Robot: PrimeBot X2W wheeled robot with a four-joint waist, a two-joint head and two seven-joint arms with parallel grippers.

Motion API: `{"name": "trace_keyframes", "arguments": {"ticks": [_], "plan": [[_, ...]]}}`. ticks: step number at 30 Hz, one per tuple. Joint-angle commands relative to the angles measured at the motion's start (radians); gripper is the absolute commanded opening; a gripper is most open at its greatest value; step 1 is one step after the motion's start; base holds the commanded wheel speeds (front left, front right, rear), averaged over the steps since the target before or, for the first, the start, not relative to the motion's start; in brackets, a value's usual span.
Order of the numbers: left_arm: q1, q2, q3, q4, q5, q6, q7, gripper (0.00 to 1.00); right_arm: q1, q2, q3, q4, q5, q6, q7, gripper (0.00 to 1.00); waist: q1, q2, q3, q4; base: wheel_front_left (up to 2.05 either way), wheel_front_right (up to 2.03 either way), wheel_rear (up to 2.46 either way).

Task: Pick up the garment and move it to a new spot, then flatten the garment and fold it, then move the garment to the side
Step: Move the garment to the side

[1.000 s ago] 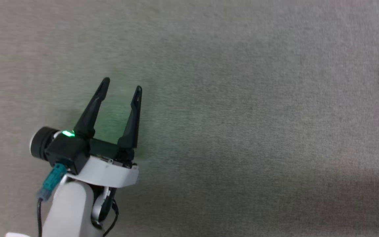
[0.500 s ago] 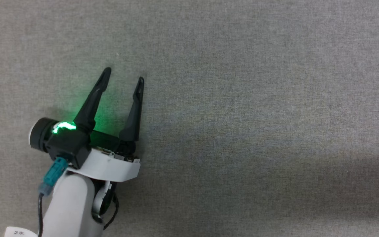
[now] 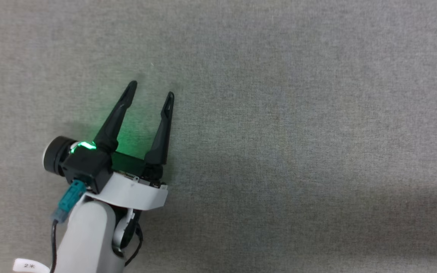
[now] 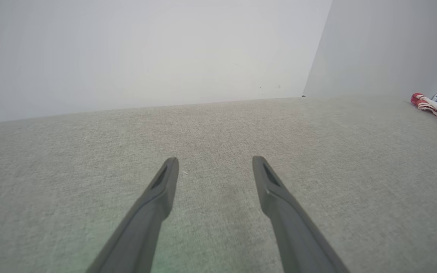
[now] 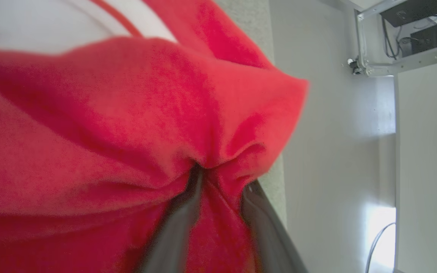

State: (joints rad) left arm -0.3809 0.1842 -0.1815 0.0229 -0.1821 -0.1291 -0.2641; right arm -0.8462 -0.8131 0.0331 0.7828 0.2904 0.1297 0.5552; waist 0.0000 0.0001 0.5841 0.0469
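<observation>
Grey surface (image 3: 298, 113): head camera has shifted since a second ago, when a red scrap sat at its right border. The garment (image 5: 127, 113) lies bunched far right, a red fold between the part-spread fingers of the right gripper (image 5: 224, 178); pinched or just freed, cannot tell. Likely the set-down at the new spot, flattening next. Left gripper (image 3: 151, 88) wide, empty, over bare surface at left.

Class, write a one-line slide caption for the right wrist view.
Red-and-white garment bunched between the two dark fingers of the right gripper, with a strip of grey cloth surface beside it.
</observation>
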Motion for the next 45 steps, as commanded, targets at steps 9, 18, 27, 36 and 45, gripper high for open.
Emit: {"name": "trace_keyframes", "arguments": {"ticks": [9,18,27,36,45], "plan": [[0.053,-0.004,0.026,0.031,-0.006,-0.002,0.000,1.00,-0.036,0.052,-0.058,0.007,-0.074,0.001,0.074,1.00,0.0000,-0.0001,-0.149,-0.011,0.00,0.00,0.00],[0.139,-0.014,0.048,0.075,-0.019,-0.002,0.000,1.00,0.024,0.151,-0.075,-0.054,-0.063,0.000,0.011,1.00,0.0000,-0.0001,-0.346,-0.048,0.00,0.00,0.00],[0.240,-0.024,0.075,0.091,-0.026,-0.002,0.000,1.00,0.184,0.259,0.048,-0.177,0.057,0.000,-0.260,1.00,0.0000,-0.0001,-0.502,-0.082,0.00,0.00,0.00],[0.316,-0.038,0.104,0.082,-0.026,-0.002,0.000,1.00,0.294,0.336,0.168,-0.209,0.119,0.000,-0.571,1.00,0.0000,-0.0001,-0.585,-0.089,0.00,0.00,0.00],[0.353,-0.060,0.141,0.075,-0.019,-0.002,0.000,1.00,0.374,0.416,0.198,-0.201,0.106,0.000,-0.785,1.00,0.0000,-0.0001,-0.613,-0.089,0.00,0.00,0.00]]}}
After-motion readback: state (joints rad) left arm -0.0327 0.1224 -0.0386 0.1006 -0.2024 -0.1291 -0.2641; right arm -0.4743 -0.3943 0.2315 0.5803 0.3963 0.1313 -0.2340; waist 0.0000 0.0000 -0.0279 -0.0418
